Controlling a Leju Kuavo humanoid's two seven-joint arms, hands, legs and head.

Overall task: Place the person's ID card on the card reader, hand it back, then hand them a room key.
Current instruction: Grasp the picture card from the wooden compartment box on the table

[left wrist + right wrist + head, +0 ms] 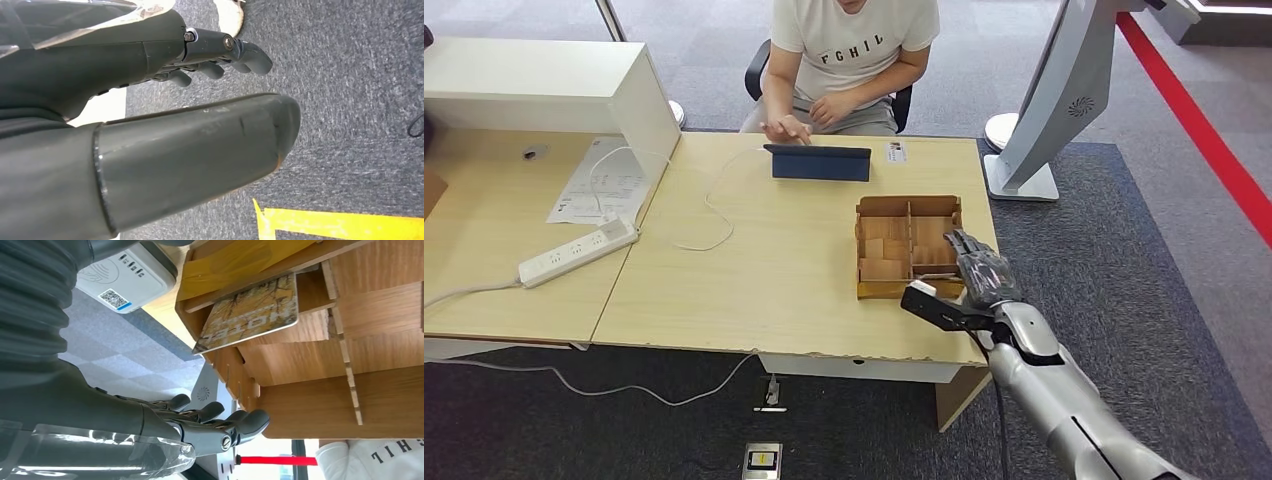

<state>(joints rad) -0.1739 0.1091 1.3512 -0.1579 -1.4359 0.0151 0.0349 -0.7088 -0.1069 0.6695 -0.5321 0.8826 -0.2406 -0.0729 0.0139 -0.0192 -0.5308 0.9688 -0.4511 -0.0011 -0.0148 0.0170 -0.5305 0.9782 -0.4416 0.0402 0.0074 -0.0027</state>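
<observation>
Inside wooden tray [320, 390], room key [248, 315] leaning endwise.

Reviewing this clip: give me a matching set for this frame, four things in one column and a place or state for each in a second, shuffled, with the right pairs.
Things:
1. room key card
2. right hand
3. power strip
4. blue tablet

Places or states:
A. propped at the table's far edge, in front of the seated person
B. leaning in a compartment of the wooden box
C. on the left desk, white, cable trailing
D. at the wooden box's near right corner, holding nothing

Pairs: 1-B, 2-D, 3-C, 4-A
</observation>
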